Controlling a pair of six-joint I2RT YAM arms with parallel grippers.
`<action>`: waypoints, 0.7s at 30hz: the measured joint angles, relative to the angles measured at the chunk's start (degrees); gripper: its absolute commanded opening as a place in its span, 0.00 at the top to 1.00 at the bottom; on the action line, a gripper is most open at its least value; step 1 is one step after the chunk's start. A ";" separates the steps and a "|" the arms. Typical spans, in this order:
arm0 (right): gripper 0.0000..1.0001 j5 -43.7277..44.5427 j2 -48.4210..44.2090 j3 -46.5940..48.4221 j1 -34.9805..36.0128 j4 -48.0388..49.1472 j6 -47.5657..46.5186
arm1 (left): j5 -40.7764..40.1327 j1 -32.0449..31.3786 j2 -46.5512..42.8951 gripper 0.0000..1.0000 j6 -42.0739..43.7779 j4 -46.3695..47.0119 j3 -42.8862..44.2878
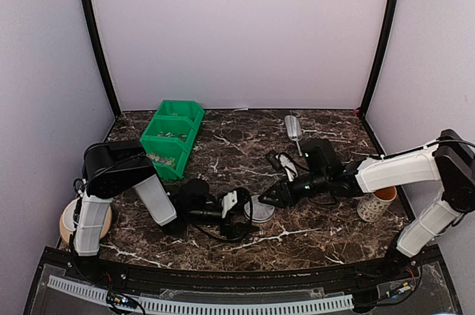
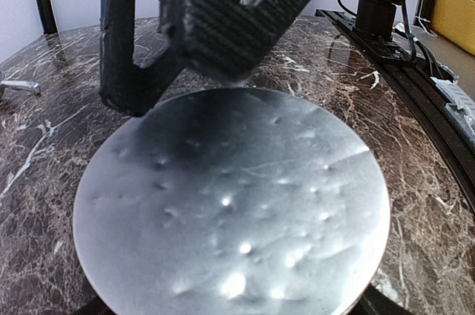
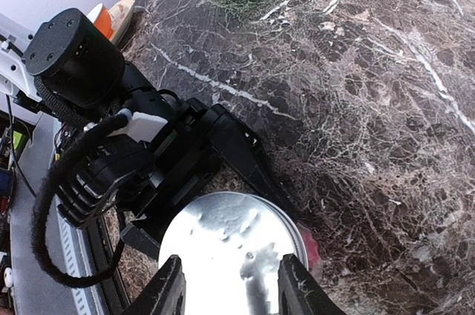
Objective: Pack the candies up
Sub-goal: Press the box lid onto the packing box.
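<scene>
Candies point(image 1: 172, 135): heaped in the green bin point(image 1: 169, 168), well away from the tub point(image 1: 261, 212).
Handling: tiny, light, slippery wrappers; I'd scoop, not pinch.
Left hand point(image 1: 241, 207): clamped around the tub.
Right hand point(image 3: 231, 285): straddling tub's lid point(image 3: 230, 241); grip unclear.

Quick count across the table point(image 1: 319, 241): two arms, the left arm point(image 1: 119, 174) and the right arm point(image 1: 393, 170). One green bin point(image 1: 185, 111), and the candies point(image 1: 159, 157) in it are too tiny and too heaped to number from here. One round tub point(image 1: 260, 209) with one silver lid point(image 2: 230, 203). One mug point(image 1: 375, 203), one metal scoop point(image 1: 294, 128), one round dish point(image 1: 68, 224).
</scene>
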 measured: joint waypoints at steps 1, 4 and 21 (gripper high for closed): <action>0.57 0.22 -0.26 0.00 0.00 -0.11 0.00 | 0.00 0.00 0.00 0.29 0.00 -0.02 0.00; 0.58 0.50 -1.18 0.02 0.00 -0.37 -0.02 | 0.00 0.00 0.00 0.29 0.00 0.00 0.00; 0.58 -3.67 -3.67 -2.78 4.48 1.07 -0.63 | 0.00 0.00 0.00 0.29 0.00 -0.02 0.02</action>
